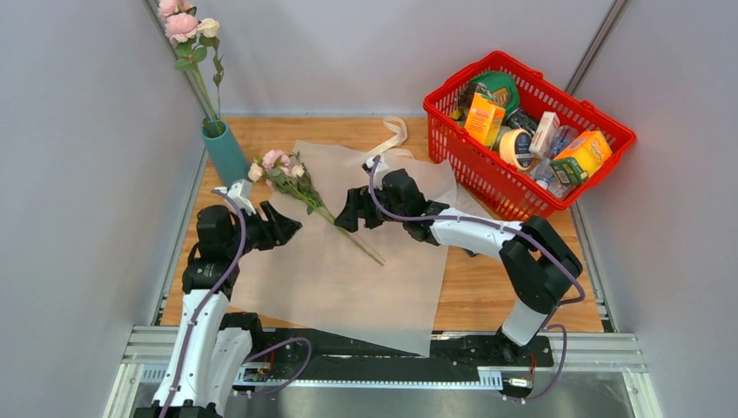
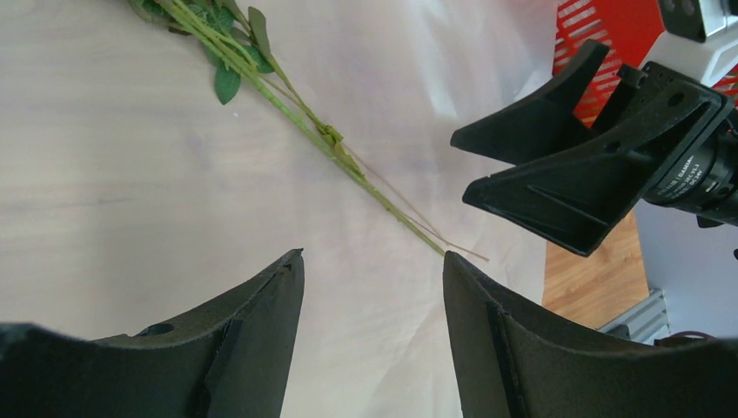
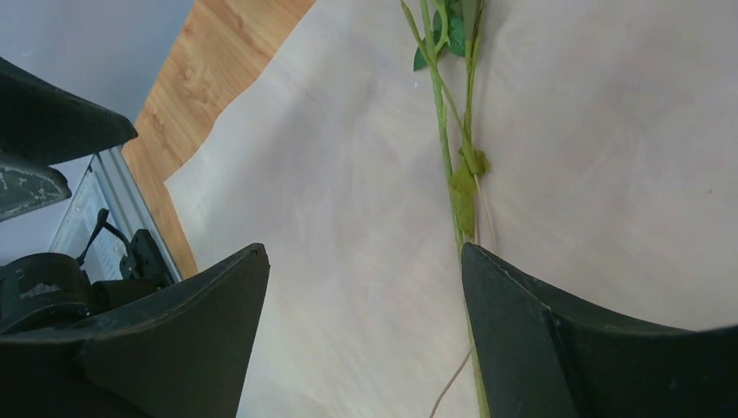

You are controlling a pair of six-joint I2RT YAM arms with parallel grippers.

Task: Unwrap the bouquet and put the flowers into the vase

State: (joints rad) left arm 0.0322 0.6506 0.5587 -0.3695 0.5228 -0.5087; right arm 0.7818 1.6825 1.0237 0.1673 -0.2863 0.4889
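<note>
The bouquet is unwrapped: its white paper (image 1: 348, 270) lies flat on the table and the cream ribbon (image 1: 396, 135) rests at the back. The teal vase (image 1: 224, 155) stands at the back left and holds some pink and cream flowers (image 1: 185, 26). More flowers (image 1: 280, 167) lie on the paper, their thin green stems (image 2: 305, 117) (image 3: 451, 165) running toward the middle. My left gripper (image 1: 289, 228) (image 2: 372, 257) is open and empty, above the paper to the left of the stems. My right gripper (image 1: 344, 218) (image 3: 364, 248) is open over the paper, the stems running beside its right finger.
A red basket (image 1: 452, 131) full of packages stands at the back right. Grey walls close in both sides. In the left wrist view the right gripper's fingers (image 2: 557, 174) hang close by; the wooden table (image 3: 209, 70) shows past the paper's edge.
</note>
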